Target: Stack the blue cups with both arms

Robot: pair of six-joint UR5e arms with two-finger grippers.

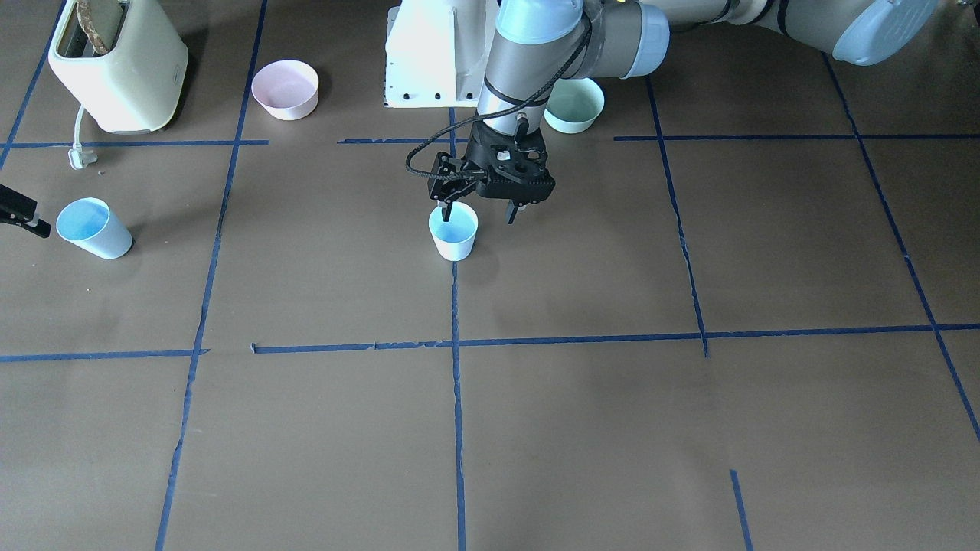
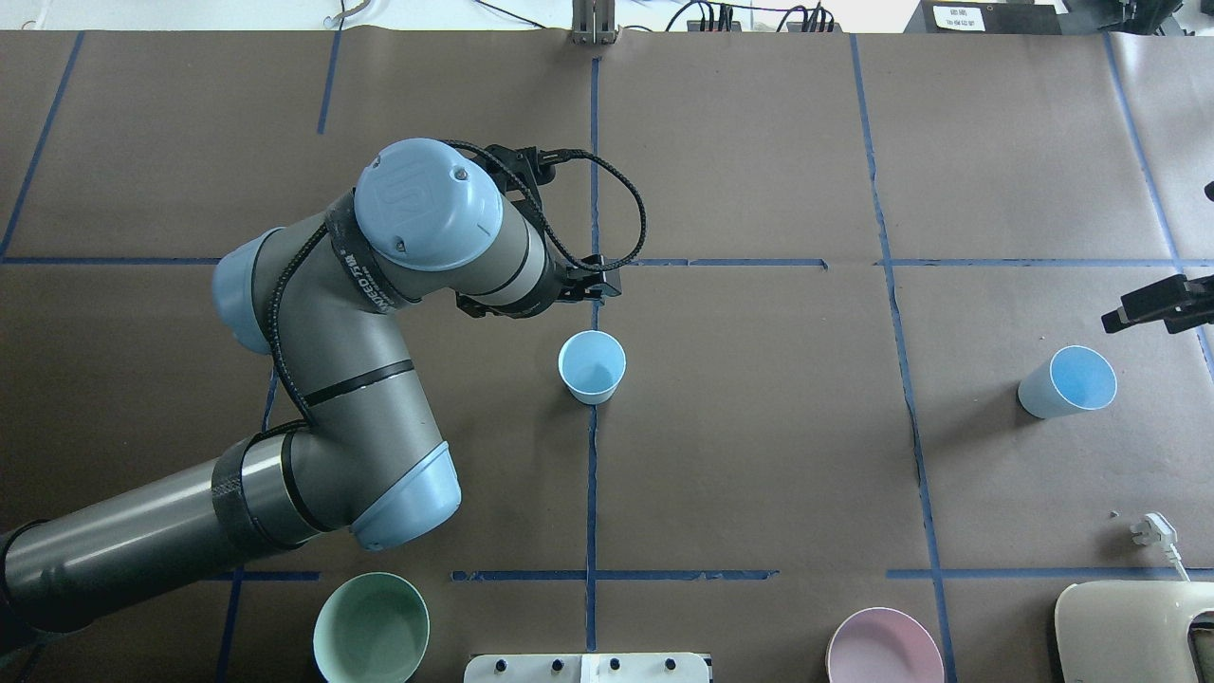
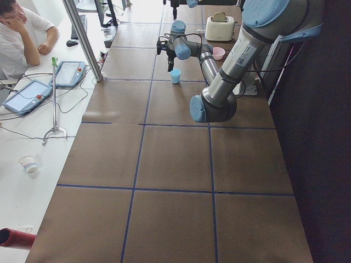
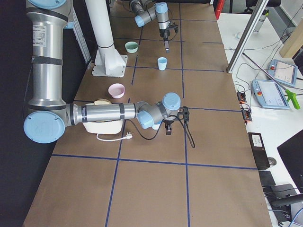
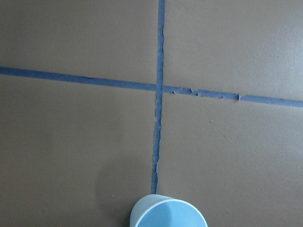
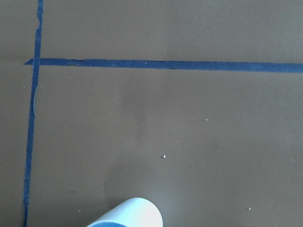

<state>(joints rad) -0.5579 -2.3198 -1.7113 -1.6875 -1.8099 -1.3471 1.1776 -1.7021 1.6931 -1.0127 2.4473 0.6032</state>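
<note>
One pale-blue cup stands upright near the table's middle on a blue tape line; it also shows in the overhead view and at the bottom edge of the left wrist view. My left gripper is open and empty, hovering just above and beside this cup, both fingers clear of its rim. The second blue cup stands at my right side. My right gripper sits at the frame edge close beside it, apparently open and empty. The right wrist view catches that cup's wall.
A cream toaster with its loose plug stands near my base on my right. A pink bowl and a mint-green bowl flank the white pedestal. Blue tape lines grid the brown table.
</note>
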